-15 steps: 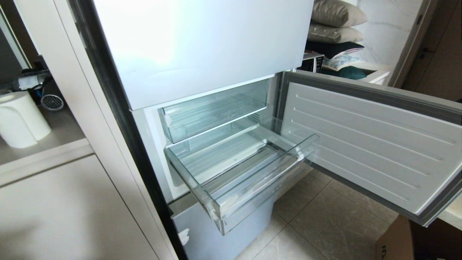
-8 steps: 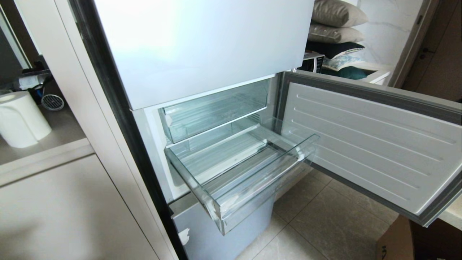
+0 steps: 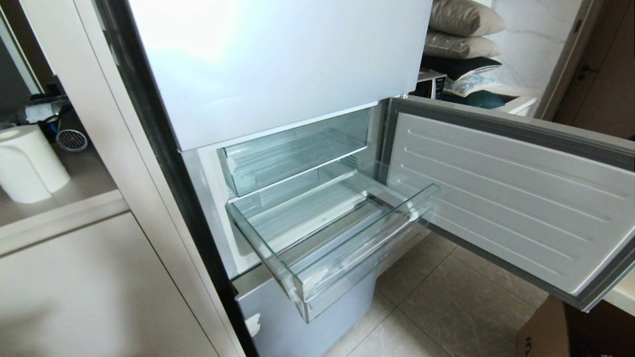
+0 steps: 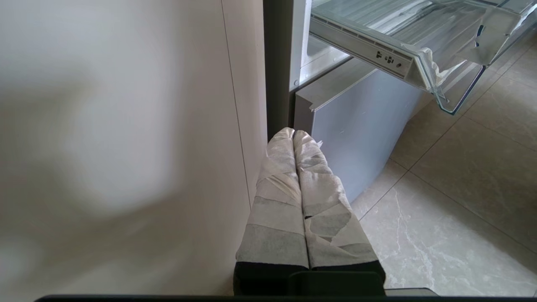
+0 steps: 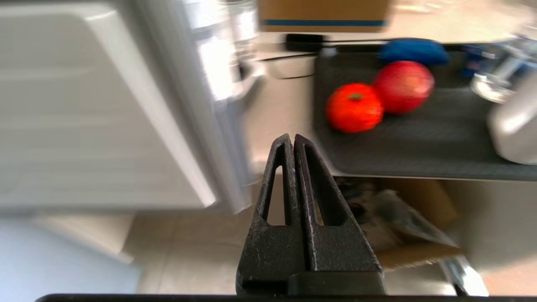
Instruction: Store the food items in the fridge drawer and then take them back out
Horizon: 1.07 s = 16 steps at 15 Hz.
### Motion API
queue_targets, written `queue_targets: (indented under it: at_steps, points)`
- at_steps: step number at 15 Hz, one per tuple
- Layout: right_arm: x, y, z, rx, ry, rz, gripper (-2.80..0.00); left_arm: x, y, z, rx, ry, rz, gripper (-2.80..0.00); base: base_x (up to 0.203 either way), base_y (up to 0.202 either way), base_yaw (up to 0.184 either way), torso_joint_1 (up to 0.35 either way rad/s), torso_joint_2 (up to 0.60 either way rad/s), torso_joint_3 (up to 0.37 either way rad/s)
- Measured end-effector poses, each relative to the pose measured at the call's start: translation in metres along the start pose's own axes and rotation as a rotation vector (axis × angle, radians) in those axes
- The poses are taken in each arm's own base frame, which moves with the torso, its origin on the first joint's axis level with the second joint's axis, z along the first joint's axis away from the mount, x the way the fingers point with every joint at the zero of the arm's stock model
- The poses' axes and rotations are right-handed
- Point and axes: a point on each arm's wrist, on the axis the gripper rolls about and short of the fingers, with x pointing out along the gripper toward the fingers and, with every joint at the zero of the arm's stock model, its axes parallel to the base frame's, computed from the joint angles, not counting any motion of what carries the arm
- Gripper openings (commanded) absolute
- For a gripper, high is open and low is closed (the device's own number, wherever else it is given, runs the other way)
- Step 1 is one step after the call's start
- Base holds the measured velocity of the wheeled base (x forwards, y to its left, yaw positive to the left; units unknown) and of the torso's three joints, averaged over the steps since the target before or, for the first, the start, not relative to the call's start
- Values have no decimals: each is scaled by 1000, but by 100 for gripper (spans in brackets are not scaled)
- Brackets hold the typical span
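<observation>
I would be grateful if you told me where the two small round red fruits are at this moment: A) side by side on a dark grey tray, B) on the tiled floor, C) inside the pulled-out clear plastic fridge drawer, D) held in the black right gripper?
A: the two small round red fruits sit touching on the dark grey tray beyond the shut, empty black right gripper, and the pulled-out clear plastic fridge drawer holds nothing.

A home kitchen: a tall fridge (image 3: 278,64) stands built in beside pale cabinet fronts (image 3: 99,287), a paper towel roll (image 3: 27,163) sits on the counter, beige floor tiles (image 3: 446,307) below, stacked cushions (image 3: 461,29) behind.
</observation>
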Motion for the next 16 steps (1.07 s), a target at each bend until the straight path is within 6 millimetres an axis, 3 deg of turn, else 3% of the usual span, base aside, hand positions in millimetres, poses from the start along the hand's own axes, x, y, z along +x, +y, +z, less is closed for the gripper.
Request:
queue_targets:
  at_steps: [5,12,13,16]
  points:
    - [51,-31,2,37,34,-162,-280,0,0,0,0,0,0,-280,0,0,0,0,0,0]
    - [96,-65,-12,65,66,-243,-280,0,0,0,0,0,0,-280,0,0,0,0,0,0]
    - [101,-68,-15,70,86,-214,0,0,0,0,0,0,0,-280,0,0,0,0,0,0]
    - [119,-76,-18,86,123,-131,0,0,0,0,0,0,0,-280,0,0,0,0,0,0]
